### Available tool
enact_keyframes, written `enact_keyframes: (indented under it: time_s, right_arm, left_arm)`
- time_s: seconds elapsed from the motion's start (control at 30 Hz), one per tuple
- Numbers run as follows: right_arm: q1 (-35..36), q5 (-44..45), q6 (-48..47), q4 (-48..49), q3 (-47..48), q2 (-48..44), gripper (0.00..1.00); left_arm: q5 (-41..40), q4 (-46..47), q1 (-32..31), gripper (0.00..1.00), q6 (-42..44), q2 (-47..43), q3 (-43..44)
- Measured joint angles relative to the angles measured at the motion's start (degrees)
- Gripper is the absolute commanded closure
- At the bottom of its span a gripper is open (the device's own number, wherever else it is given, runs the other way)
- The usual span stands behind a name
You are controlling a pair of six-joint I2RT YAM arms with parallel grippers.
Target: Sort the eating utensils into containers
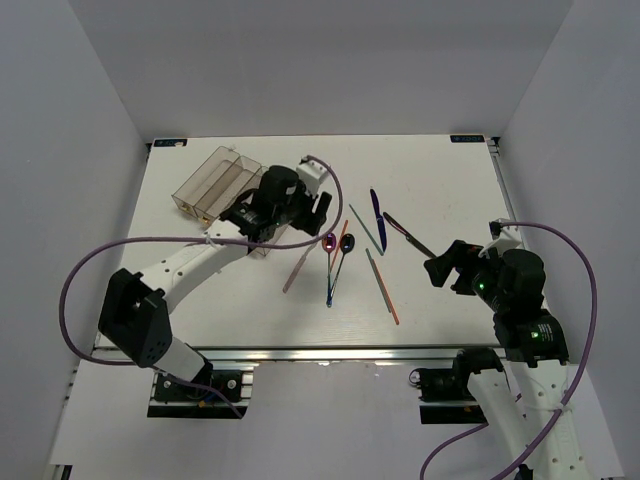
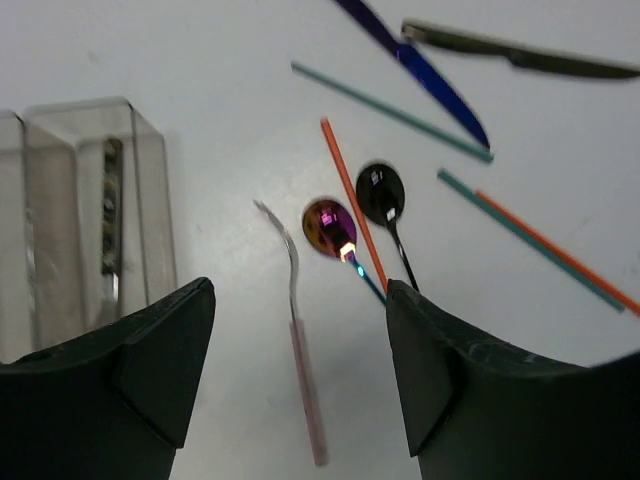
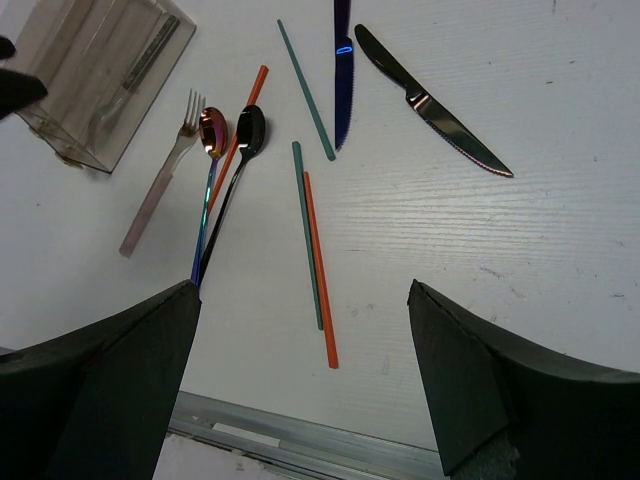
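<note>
While my left hand (image 2: 300, 300) hangs open and empty just beside the tray (image 1: 205, 180), my right hand (image 3: 303, 290) gapes empty too. Tray: one dark fork (image 2: 110, 205) inside. Bench (image 1: 440, 170), loose: pale fork (image 3: 160, 190), pink spoon (image 3: 212, 130), dark spoon (image 3: 250, 128), blue knife (image 3: 343, 90), dark knife (image 3: 430, 105), four chopsticks (image 3: 318, 270).
</note>
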Motion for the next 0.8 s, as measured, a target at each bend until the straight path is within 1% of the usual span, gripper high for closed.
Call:
enact_keyframes:
  time_s: [0.1,0.27,0.37,0.43,0.63,0.77,0.8]
  right_arm:
    - [0.0,0.0,0.0,0.0,0.0,0.0,0.11]
    - [0.1,0.0,0.0,0.0,0.0,0.0,0.11]
    - [0.1,0.0,0.0,0.0,0.0,0.0,0.11]
    - [0.1,0.0,0.0,0.0,0.0,0.0,0.11]
    - [0.1,0.0,0.0,0.0,0.0,0.0,0.11]
    - [0.1,0.0,0.0,0.0,0.0,0.0,0.11]
    - [0.1,0.0,0.0,0.0,0.0,0.0,0.11]
  left_arm:
    - [-1.5,-1.8,-2.3,0.24,-2.3,-0.5,-4.5]
    - [-4.5,-3.4,-4.8,0.23,-6.0,4.0,-11.9]
    - [-5.9,-3.8,-5.3,0.22,-7.5,4.8,-16.5]
    - [-6.7,-4.2,-5.3,0.22,-8.2,4.8,-17.9]
    - [-7.6,-2.4,-5.3,0.22,-9.0,5.2,-18.1]
    - [-7.7,-0.7,-5.3,0.3,-9.3,7.7,-18.1]
    - [-7.7,-0.5,-5.3,0.39,-9.3,8.7,-18.1]
